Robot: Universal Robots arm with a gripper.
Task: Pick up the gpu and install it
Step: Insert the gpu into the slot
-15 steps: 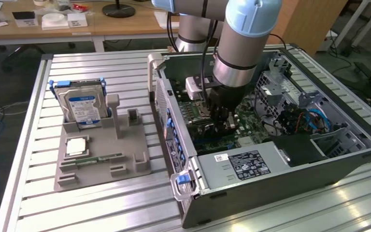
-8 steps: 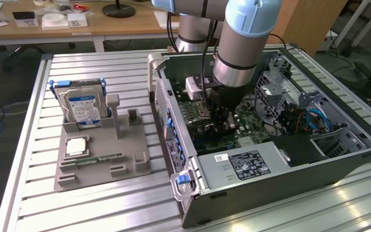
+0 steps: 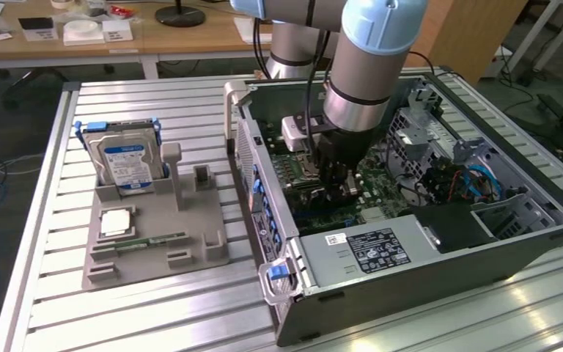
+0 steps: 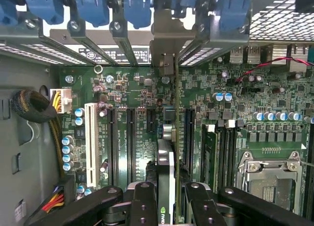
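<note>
The gpu (image 4: pixel 167 186) stands on edge inside the open computer case (image 3: pixel 438 260), seen edge-on from the wrist view: a thin green board with a black cooler face, its silver end bracket (image 4: pixel 164 54) up against the row of rear slot covers. It sits over the motherboard (image 4: pixel 127 88), in line with the long black expansion slots (image 4: pixel 131 142); whether it is fully seated cannot be told. The hand (image 4: pixel 166 199) grips it, the two black fingers (image 4: pixel 142 201) closed partway on either side of the card's upper edge.

In the exterior view the arm (image 3: pixel 369 66) comes down nearly vertical into the case, its light blue joint above the silver forearm and the black hand (image 3: pixel 339 172) low among the board's components, wrist pointing straight down.

The case lies on its side on the slatted metal table (image 3: pixel 164 315), side panel off. To the exterior view's left, well apart from the case, a grey parts holder (image 3: pixel 155 249) carries an upright hard drive (image 3: pixel 128 165) with a blue-white label, a processor chip (image 3: pixel 117 222) lying flat, and a narrow green memory stick (image 3: pixel 155 240).
</note>
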